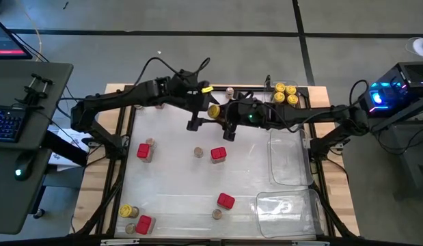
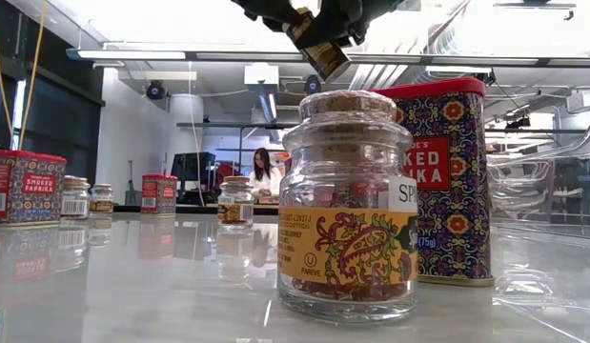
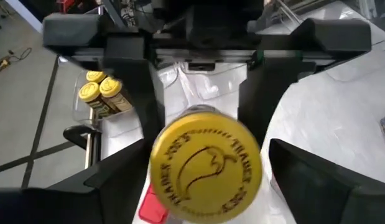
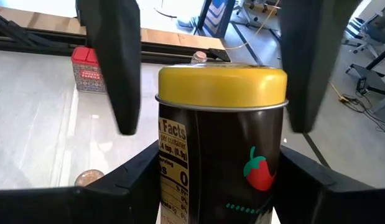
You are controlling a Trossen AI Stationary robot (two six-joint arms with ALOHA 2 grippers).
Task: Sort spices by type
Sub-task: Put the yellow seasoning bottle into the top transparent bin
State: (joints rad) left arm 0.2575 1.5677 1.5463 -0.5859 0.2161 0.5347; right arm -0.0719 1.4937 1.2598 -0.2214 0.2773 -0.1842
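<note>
Cork-topped jar (image 2: 350,205) fills the low view's centre, unsorted on the worktop (image 1: 177,184). At the high view's upper middle, a yellow-lidded jar (image 1: 214,110) passes between arms — right gripper (image 4: 208,134) fingers closed on it, left gripper (image 3: 208,180) fingers spread around its lid. Four yellow-lidded jars (image 1: 285,93) sit sorted in the upper-right tray (image 1: 303,96); red tins (image 1: 218,155) and small jars remain scattered.

We see a wooden-edged table (image 1: 115,96) with a pale glossy top. At its centre stand a cork-topped jar (image 1: 198,152) and a red paprika tin (image 1: 218,155). Toward nine o'clock sit another red tin (image 1: 143,150) and a jar. Toward seven: a yellow-lidded jar (image 1: 128,211), a tin, a jar. Clear plastic trays (image 1: 288,160) lie from one to five o'clock.
</note>
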